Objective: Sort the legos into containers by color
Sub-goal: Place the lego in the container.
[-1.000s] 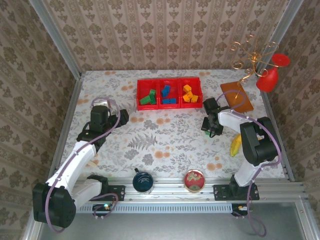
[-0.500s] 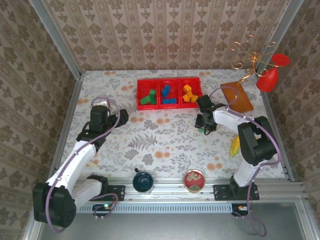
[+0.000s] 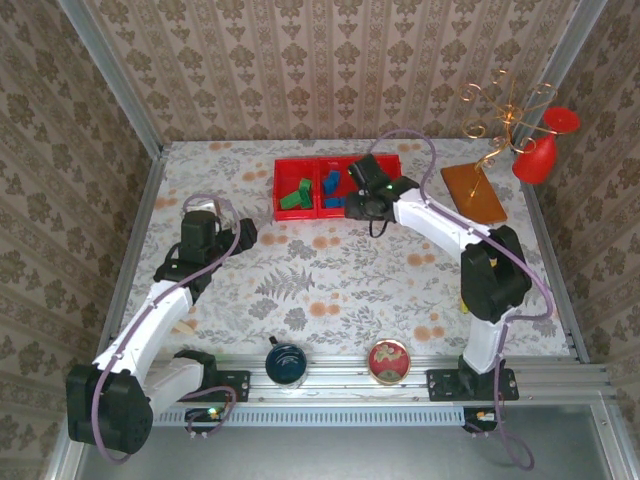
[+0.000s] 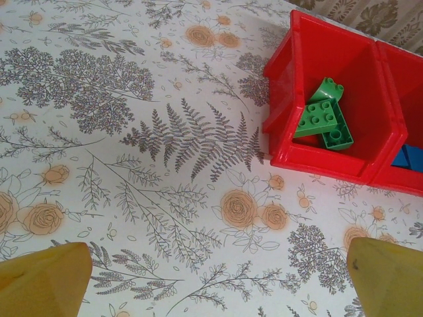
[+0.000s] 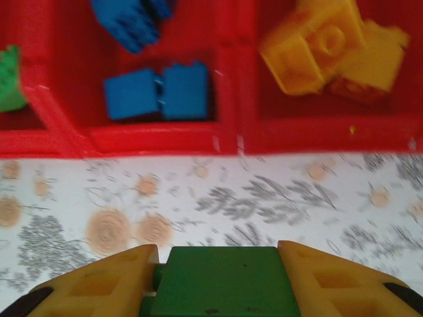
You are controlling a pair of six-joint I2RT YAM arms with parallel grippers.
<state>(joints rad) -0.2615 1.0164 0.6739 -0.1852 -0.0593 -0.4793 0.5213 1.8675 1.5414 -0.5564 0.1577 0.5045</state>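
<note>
Green lego point(image 5: 221, 284) clamped in my right fingers point(image 5: 99, 284), over bare counter point(image 5: 264, 191) just short of the red tray point(image 5: 165, 140).
Past its near wall: blue legos point(image 5: 158, 92) middle, yellow legos point(image 5: 327, 49) right, green legos point(image 4: 324, 119) left. My left fingers point(image 4: 46, 281) spread wide over open counter, clear of the tray's corner.

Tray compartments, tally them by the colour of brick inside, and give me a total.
Green bricks: 1 compartment
Blue bricks: 1 compartment
Orange-yellow bricks: 1 compartment
Total: 3 compartments of the red tray; the right gripper holds another green brick.
</note>
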